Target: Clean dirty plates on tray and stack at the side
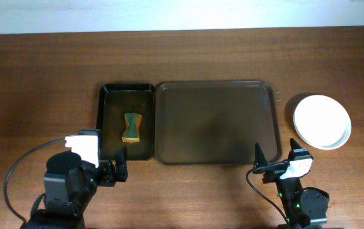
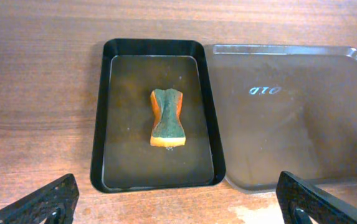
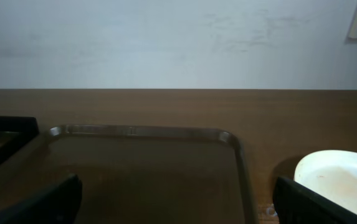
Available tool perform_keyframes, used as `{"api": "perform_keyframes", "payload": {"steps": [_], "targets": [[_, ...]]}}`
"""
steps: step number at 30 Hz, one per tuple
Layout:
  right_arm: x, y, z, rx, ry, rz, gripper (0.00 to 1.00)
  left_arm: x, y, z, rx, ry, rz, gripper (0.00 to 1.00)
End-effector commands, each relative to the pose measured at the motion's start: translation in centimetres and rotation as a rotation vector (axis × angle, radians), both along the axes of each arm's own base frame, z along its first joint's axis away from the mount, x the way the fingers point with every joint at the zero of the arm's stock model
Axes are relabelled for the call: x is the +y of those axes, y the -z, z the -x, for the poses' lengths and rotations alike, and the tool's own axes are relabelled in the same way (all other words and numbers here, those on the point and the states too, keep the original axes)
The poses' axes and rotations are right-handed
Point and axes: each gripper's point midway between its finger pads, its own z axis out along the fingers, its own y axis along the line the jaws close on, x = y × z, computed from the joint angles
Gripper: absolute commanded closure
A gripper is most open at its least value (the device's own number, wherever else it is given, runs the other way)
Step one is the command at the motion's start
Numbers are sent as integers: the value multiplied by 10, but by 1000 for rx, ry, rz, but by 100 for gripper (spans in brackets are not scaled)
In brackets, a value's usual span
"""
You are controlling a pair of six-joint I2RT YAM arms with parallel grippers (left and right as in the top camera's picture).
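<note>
Wind-down of the cleaning task, as judged from the layout. Doing this step well is asking for little more than keeping both arms parked at the near edge, clear of the plates [image 1: 322, 121], and checking that none is lying unwiped. Left claw [image 1: 115, 170]: jaws are standing wide apart, holding and touching nothing, hovering over the worktop [image 1: 35, 83]. Right claw [image 1: 276, 159]: likewise gaping and empty, hanging by the near right corner of the brown tray [image 1: 216, 121]. Outward from the left claw, a green-and-orange sponge [image 2: 167, 118] is lying in the narrow black tray [image 2: 100, 112]. The brown tray beside it is carrying no plates. These are sitting stacked on the worktop just right of it, their number not readable
</note>
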Motion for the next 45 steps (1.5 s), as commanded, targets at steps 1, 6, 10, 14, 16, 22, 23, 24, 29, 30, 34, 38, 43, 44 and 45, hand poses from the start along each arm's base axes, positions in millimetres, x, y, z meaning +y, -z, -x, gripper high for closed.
{"api": "perform_keyframes", "payload": {"steps": [1,6,10,14,16,22,23,24,29,30,34,38,43,44,45], "targets": [[0,1,0,1,4,-9,2,1,1,1,-2,5,-16,0],[0,1,0,1,4,-9,2,1,1,1,-2,5,-16,0],[0,1,0,1,5,-10,2,1,1,1,-2,5,-16,0],[0,1,0,1,5,-10,2,1,1,1,-2,5,-16,0],[0,1,0,1,5,-10,2,1,1,1,-2,5,-16,0],[0,1,0,1,4,-9,2,16,3,1,-14,-60,-41,0],[0,1,0,1,5,-10,2,19,3,1,-49,-77,-36,0],[0,1,0,1,4,-9,2,22,5,0,-94,-89,-32,0],[0,1,0,1,4,-9,2,26,20,-6,-399,-113,-2,0],[0,1,0,1,4,-9,2,26,20,-9,-462,-114,4,0],[0,1,0,1,5,-10,2,31,5,-15,-754,-148,24,0],[0,1,0,1,4,-9,2,45,26,-18,-718,-229,-6,0],[0,1,0,1,5,-10,2,27,62,-18,-576,-115,-17,0],[0,1,0,1,5,-10,2,25,62,-18,-576,-103,-13,0],[0,1,0,1,4,-9,2,25,62,-18,-576,-103,-13,0]]}}
